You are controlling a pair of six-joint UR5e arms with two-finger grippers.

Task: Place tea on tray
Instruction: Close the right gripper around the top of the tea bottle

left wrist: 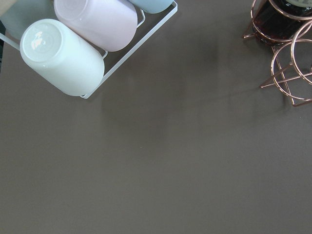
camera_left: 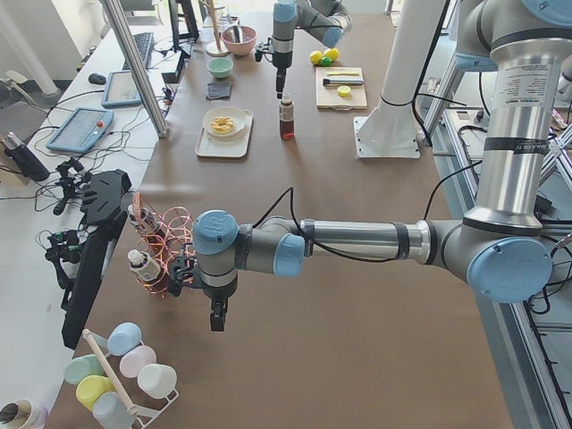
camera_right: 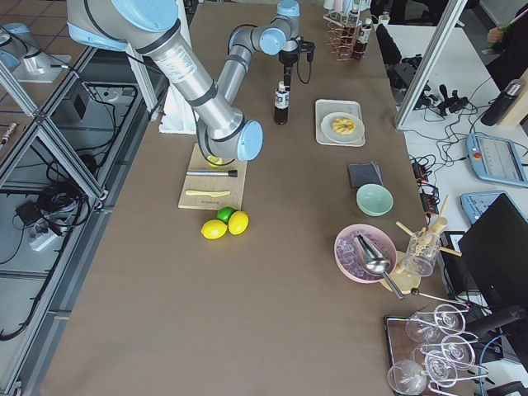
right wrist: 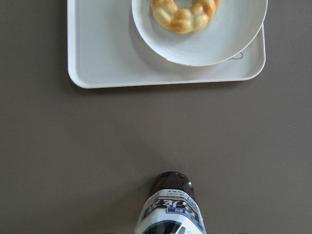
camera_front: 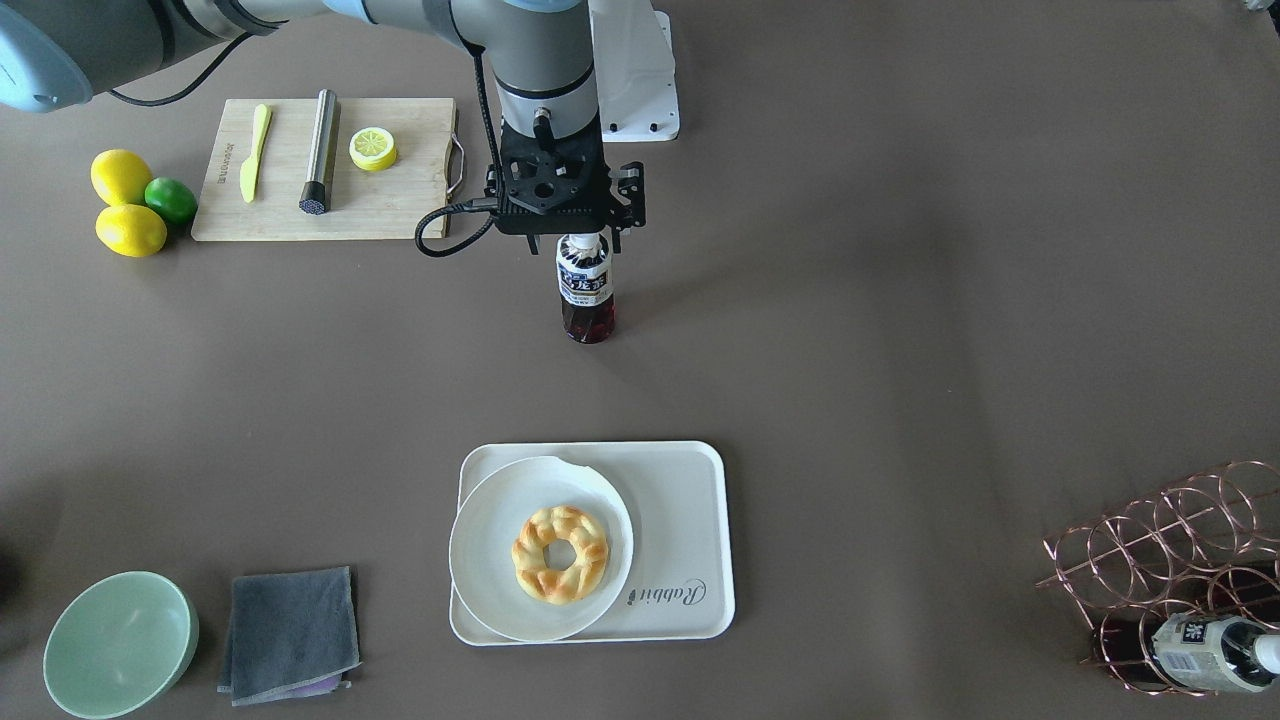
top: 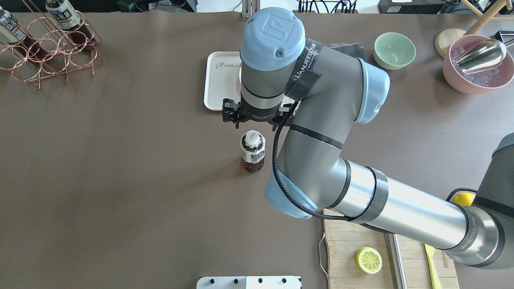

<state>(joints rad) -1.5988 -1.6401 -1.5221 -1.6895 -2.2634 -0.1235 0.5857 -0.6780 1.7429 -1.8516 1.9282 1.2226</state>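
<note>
Taking the clock as the overhead view lies, the tea is nearest the robot. It stands upright on the bare table, cap up, with the right gripper hanging right above the cap. Its jaws are spread, not yet pinching the cap. I judge the step in hand to be the pick-up, since the bottle is well apart from the tray. To do it well, the gripper should be centred on the cap or neck before it closes, because a tall, narrow bottle caught off-centre will likely tilt or skid. The grip should be firm, as smooth round plastic can twist between two fingers. The lift should go straight up until the base can pass a raised rim. Beyond a strip of table at 12 o'clock lies the tray. Its free floor sits toward 11 o'clock, while toward 1 o'clock a round plate carrying a ring-shaped pastry fills the rest. The carry should therefore bear toward 11 o'clock. The base should land flat, clear of both the rim and the plate edge, before the fingers let go. Farthest off, at about 10 o'clock, a copper wire rack holds look-alike bottles, which are not the target. The left gripper hangs near that rack, and its jaw state cannot be told.
</note>
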